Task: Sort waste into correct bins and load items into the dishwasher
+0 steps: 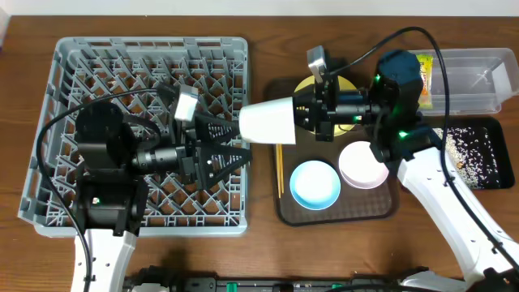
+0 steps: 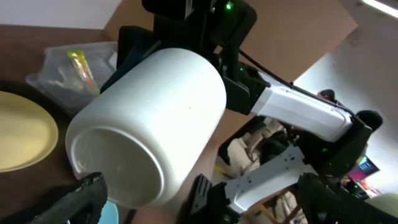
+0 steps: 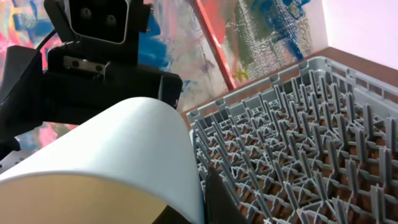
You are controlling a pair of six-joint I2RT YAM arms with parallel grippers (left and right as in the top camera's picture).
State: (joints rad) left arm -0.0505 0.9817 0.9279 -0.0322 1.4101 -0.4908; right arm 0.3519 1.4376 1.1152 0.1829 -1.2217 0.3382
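Note:
My right gripper is shut on the small white cup, holding it on its side in the air between the brown tray and the grey dishwasher rack. One dark finger presses on the cup's rim. My left gripper stands open over the rack's right part, facing the cup's base, its fingers apart on either side and not touching it. On the tray lie the yellow plate, the light blue bowl, the white bowl and the chopsticks.
The dark brown serving tray sits right of the rack. At the far right stand a clear tub with a yellow-green wrapper and a black tray with whitish scraps. The right arm reaches across above the plate.

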